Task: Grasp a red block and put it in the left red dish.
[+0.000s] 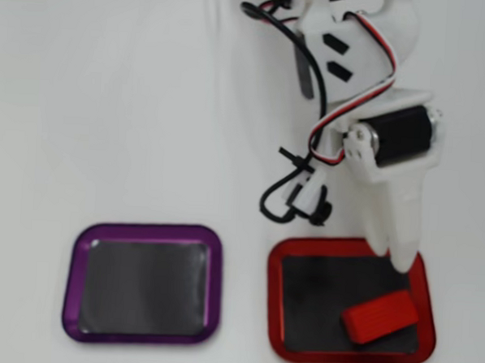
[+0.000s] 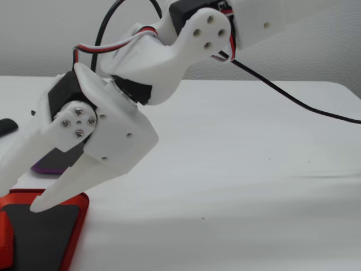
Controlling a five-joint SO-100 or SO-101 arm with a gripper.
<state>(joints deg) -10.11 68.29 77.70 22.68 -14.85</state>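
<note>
The red block (image 1: 380,316) lies flat inside the red dish (image 1: 273,297), in its near right corner in the overhead view. My white gripper (image 1: 397,259) hangs over the dish's far right edge, pointing down at it, a short way from the block. In the fixed view the gripper (image 2: 17,195) has its jaws apart with nothing between them, just above the red dish (image 2: 79,220). The block is partly in view at the left edge there.
A purple-rimmed tray (image 1: 73,278) with a dark base sits to the left of the red dish in the overhead view and shows behind the fingers in the fixed view (image 2: 48,166). Black and red cables (image 1: 295,180) hang from the arm above the dish.
</note>
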